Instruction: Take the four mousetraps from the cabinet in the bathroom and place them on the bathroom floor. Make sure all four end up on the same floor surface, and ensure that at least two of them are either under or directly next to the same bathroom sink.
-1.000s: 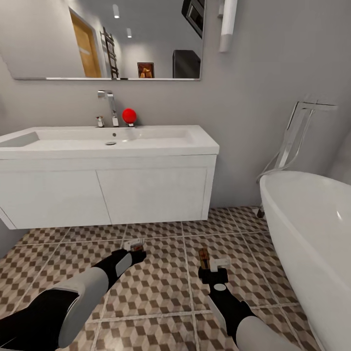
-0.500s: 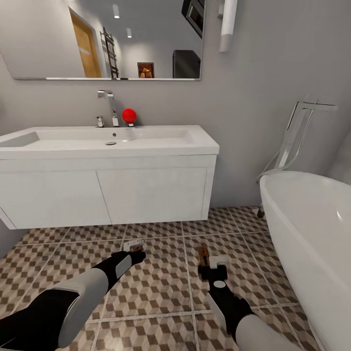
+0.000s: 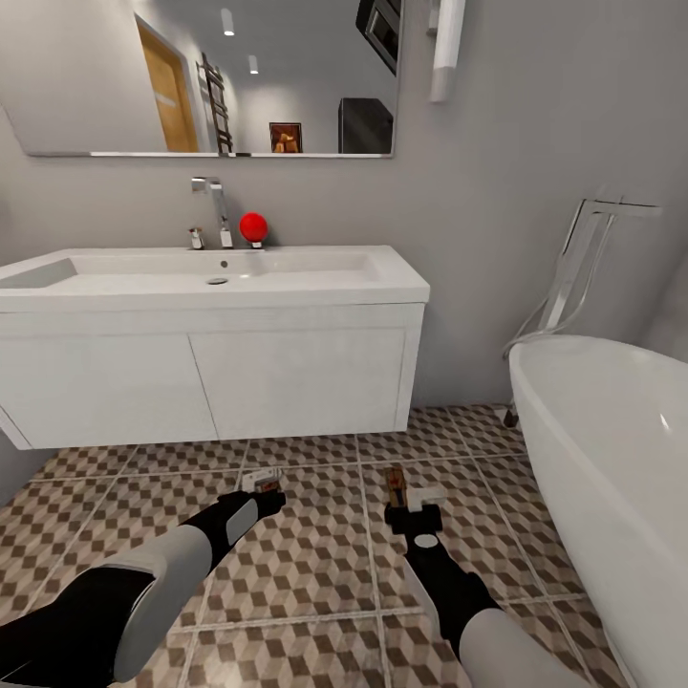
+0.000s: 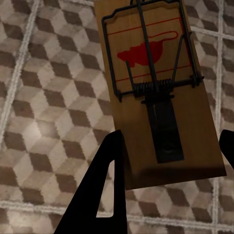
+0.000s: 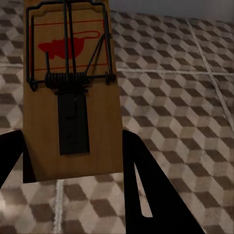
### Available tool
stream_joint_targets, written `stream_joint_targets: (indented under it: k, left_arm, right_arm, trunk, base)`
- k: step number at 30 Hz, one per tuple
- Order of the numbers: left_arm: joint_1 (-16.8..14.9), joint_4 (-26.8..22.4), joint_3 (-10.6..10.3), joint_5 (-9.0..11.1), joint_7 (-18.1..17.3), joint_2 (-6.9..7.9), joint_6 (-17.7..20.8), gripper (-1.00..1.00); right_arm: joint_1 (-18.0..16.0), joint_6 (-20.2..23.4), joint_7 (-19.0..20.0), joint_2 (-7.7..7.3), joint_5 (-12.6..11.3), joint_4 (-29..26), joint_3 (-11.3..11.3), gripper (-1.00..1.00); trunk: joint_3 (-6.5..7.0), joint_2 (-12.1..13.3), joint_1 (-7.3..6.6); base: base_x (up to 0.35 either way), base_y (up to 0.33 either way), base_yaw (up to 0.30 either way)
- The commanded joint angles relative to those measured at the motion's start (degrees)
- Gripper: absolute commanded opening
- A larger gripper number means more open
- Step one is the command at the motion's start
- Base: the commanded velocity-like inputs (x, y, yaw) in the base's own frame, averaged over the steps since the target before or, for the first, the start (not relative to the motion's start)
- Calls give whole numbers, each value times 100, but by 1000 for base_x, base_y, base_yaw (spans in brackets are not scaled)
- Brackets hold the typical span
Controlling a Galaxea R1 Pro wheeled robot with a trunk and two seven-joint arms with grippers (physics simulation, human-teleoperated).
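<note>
My left gripper point(image 3: 265, 483) is shut on a tan mousetrap point(image 4: 151, 92) held just above the cube-patterned bathroom floor point(image 3: 315, 573), in front of the white wall-hung bathroom sink point(image 3: 210, 277). The black fingers point(image 4: 109, 195) clamp the board's edges near its end. To its right, my right gripper point(image 3: 411, 504) is shut on a second mousetrap point(image 5: 70, 92), which shows its face in the head view as a small brown board point(image 3: 393, 485). Both traps show dark wire springs and a red mouse print. The cabinet is out of view.
A white oval bathtub point(image 3: 612, 459) with a chrome floor-standing faucet point(image 3: 583, 258) fills the right side. A red ball point(image 3: 253, 226) sits by the sink's faucet point(image 3: 212, 205). A mirror point(image 3: 210, 76) hangs above. Open floor runs under the sink.
My right gripper has moved a little forward and left with its mousetrap. The left gripper and its trap have barely moved.
</note>
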Motion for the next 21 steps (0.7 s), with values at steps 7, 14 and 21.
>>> stream_joint_targets:
  k: [7, 14, 21]
  left_arm:
    - [0, -22, -47, 55, 34, 2, 46, -100]
    - [78, 355, -97, -201, -10, 257, -725, -100]
    - [397, 405, -159, -1802, 30, 273, -1056, -100]
  right_arm:
    - [-3, 198, -63, 5, 7, -27, 26, -100]
    - [-3, 150, -52, 19, -33, 872, 6, -100]
    - [-3, 124, -53, 36, -45, 1056, -3, -100]
  trunk:
    - [-5, -2, -1]
    - [-5, -2, -1]
    - [-5, -2, -1]
  base:
    - [0, 0, 0]
    - [0, 0, 0]
    - [0, 0, 0]
